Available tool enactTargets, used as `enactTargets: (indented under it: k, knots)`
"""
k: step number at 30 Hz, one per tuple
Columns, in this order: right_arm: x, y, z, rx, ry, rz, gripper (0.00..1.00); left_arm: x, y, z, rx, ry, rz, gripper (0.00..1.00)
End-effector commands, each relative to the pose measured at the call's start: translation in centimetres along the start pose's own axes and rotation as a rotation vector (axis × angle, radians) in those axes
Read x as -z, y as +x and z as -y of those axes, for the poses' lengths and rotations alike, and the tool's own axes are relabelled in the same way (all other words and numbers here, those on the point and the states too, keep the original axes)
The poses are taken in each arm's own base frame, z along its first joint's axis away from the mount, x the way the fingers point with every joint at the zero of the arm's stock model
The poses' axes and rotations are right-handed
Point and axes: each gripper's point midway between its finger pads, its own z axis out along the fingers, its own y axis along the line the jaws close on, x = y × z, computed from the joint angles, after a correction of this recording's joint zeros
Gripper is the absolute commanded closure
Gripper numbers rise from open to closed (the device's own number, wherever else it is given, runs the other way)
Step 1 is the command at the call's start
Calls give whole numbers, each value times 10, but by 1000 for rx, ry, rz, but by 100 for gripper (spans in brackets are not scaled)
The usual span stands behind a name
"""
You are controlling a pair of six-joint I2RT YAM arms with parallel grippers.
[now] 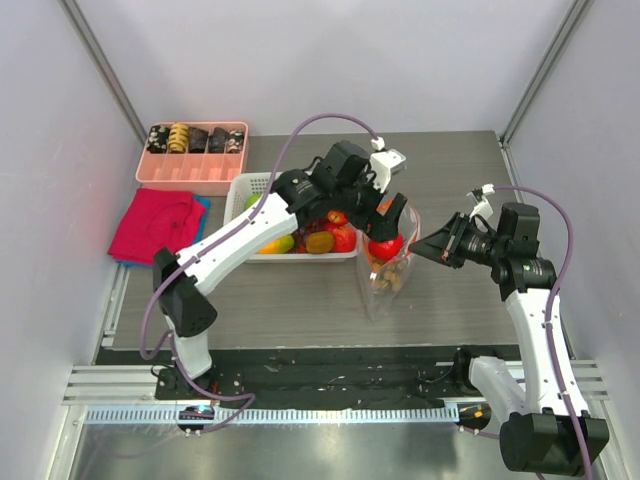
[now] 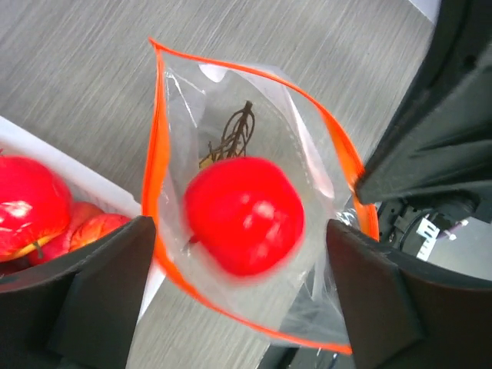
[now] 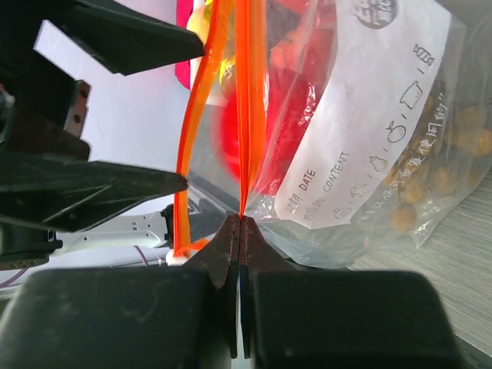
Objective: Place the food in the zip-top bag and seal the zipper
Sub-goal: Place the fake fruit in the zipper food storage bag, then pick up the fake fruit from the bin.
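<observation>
The zip-top bag [image 1: 378, 300] stands on the bench [image 1: 280, 300] with its mouth upward, just beside the white basket [image 1: 240, 188]. On the bag's side away from the basket, the right claw [image 3: 240, 227] is pressed together on the zipper [image 2: 157, 154], pinching this orange strip at one end. Above the mouth the left claw [image 2: 238, 231] is spread wide. The red round fruit [image 2: 242, 215] is inside the open mouth and touches neither finger. The berry bunch [image 3: 434, 181] lies at the bag's bottom. The bag looks thin, floppy and slippery, and I think it would fold if held by the film. The stiffer zipper, near its ends, is the better place to hold. The fruits seem light, hard and glossy, so they may roll.
</observation>
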Motion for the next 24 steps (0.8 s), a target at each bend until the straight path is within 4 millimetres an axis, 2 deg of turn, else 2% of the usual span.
enactTargets:
  k: [1, 2, 3, 5, 6, 7, 8, 9, 10, 11, 12, 14, 15, 18, 24]
  knots:
    - [4, -10, -16, 64, -31, 24, 99, 61, -39, 16, -133, 16, 113, 0]
    - [5, -11, -17, 67, -33, 26, 99, 75, -44, 18, -139, 22, 139, 0]
    - [5, -11, -18, 70, -33, 28, 99, 84, -48, 5, -124, -1, 157, 0]
    - [5, -12, -18, 74, -35, 27, 99, 98, -47, -6, -108, 2, 166, 0]
    - [5, -13, -19, 75, -34, 29, 99, 113, -49, -26, -81, -40, 187, 0]
    - [5, -13, -19, 77, -34, 29, 99, 120, -46, -39, -60, -66, 192, 0]
    - [5, -14, -20, 78, -33, 31, 99, 120, -34, -52, -39, -83, 167, 0]
    - [5, -14, -19, 76, -32, 29, 99, 137, -32, -77, -6, -138, 185, 0]
    - [5, -15, -19, 76, -29, 30, 99, 143, -26, -91, 13, -165, 183, 0]
    - [5, -15, -19, 80, -29, 32, 99, 140, -6, -108, 35, -192, 139, 0]
    - [4, -15, -18, 78, -28, 30, 99, 150, 3, -133, 2, -271, 115, 0]
    - [3, -14, -15, 74, -23, 27, 99, 151, 31, -156, -4, -337, 21, 0]
    - [3, -14, -15, 72, -23, 27, 99, 153, 48, -175, -7, -372, -32, 0]
    - [3, -14, -15, 65, -22, 26, 99, 154, 78, -205, -1, -437, -108, 0]
    - [3, -14, -15, 63, -20, 29, 99, 135, 119, -230, -53, -446, -278, 0]
